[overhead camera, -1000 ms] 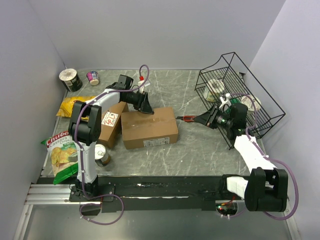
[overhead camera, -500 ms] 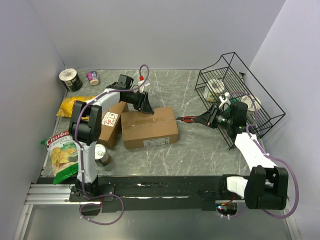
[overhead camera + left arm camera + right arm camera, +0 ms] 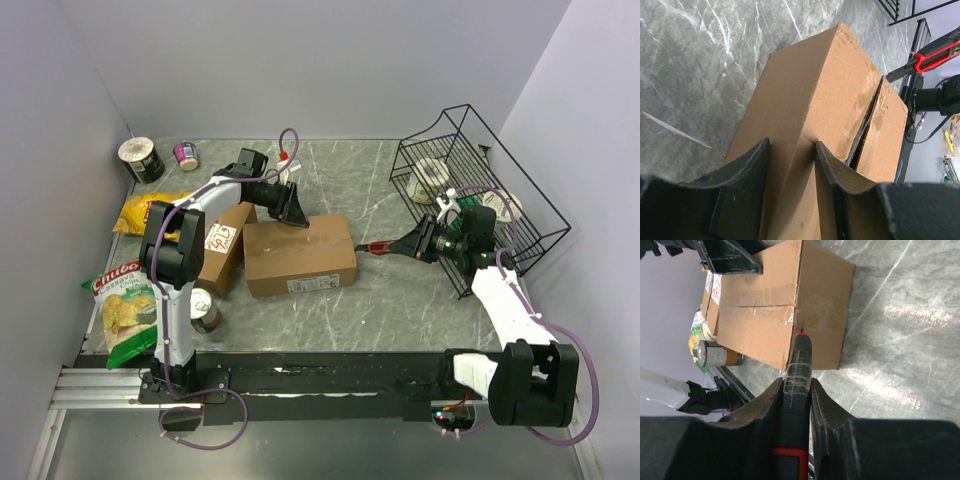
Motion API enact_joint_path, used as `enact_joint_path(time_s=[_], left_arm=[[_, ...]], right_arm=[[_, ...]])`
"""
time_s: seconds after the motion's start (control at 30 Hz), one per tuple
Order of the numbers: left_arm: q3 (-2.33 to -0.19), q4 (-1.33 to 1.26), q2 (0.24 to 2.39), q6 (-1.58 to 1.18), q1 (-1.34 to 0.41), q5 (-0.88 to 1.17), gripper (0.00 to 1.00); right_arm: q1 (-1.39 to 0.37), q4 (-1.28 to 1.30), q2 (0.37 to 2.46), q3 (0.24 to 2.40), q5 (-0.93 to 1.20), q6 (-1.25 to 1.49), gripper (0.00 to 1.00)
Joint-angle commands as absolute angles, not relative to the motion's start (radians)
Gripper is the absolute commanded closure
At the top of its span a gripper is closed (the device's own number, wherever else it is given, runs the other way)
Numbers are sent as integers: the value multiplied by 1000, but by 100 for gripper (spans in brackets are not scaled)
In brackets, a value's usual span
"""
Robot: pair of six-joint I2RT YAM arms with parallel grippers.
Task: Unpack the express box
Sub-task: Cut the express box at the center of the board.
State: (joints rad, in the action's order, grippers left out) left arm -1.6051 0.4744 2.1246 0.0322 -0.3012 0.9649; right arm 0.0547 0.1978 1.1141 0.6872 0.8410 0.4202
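Observation:
The express box (image 3: 300,255) is a brown cardboard carton in the middle of the table, also visible in the left wrist view (image 3: 830,85) and the right wrist view (image 3: 765,310). Its taped top seam is partly split, with a dark gap showing. My left gripper (image 3: 297,218) (image 3: 790,165) sits on the box's far top edge, jaws narrowly apart astride that edge and pressed on the cardboard. My right gripper (image 3: 420,243) (image 3: 796,390) is shut on a black-and-red knife (image 3: 385,246) (image 3: 799,355). The knife tip points at the box's right end, just by the taped seam.
A black wire basket (image 3: 520,215) holding items stands at the right, behind the right arm. Left of the express box are a smaller labelled box (image 3: 222,245), a can (image 3: 205,310), a green chips bag (image 3: 125,305), a yellow bag (image 3: 150,210), a cup (image 3: 142,158) and a small pot (image 3: 186,155).
My right gripper has moved slightly nearer with the knife, keeping its tip by the box's right end. The left gripper and box have stayed put.

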Motion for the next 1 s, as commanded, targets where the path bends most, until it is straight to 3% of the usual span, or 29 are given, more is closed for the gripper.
enact_joint_path(time_s=[0.0, 0.17, 0.37, 0.77, 0.97], left_arm=[[-1571, 459, 2230, 74, -325, 686, 99], [-1568, 491, 2215, 115, -330, 716, 99], [-1551, 500, 2201, 123, -331, 724, 99], [-1554, 499, 2203, 127, -339, 716, 99], [-1559, 500, 2209, 126, -341, 719, 99]], right_arm=[[52, 316, 1075, 756, 896, 347, 100], [115, 207, 1138, 807, 799, 377, 100], [114, 26, 1233, 824, 831, 483, 100], [69, -61, 1243, 764, 925, 560, 100], [57, -5, 1226, 770, 873, 508, 100]])
